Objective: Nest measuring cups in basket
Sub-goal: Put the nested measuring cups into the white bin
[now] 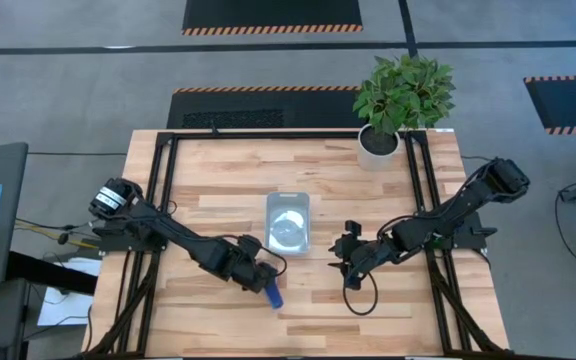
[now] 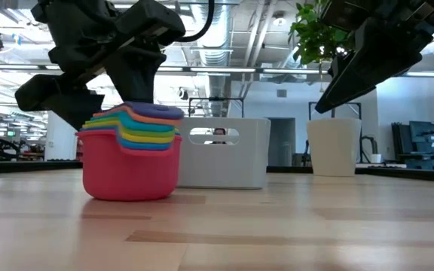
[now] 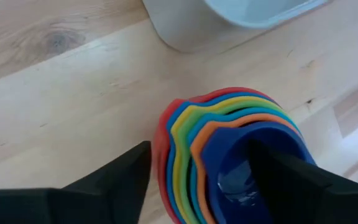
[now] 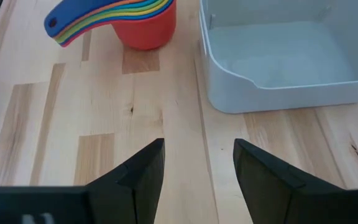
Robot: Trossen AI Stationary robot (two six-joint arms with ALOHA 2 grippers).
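Left claw (image 3: 197,180) hung directly over the stack of measuring cups (image 2: 132,154), its fingers (image 3: 114,177) open, one outside the stack's rim and the other over the inside of the top blue cup, and gripping nothing. All the cups sat nested inside the red one, standing on the worktop (image 1: 218,180) just beside the basket (image 1: 288,221), not in it. Right claw (image 4: 197,168) waited released on the basket's other side, low over bare wood.
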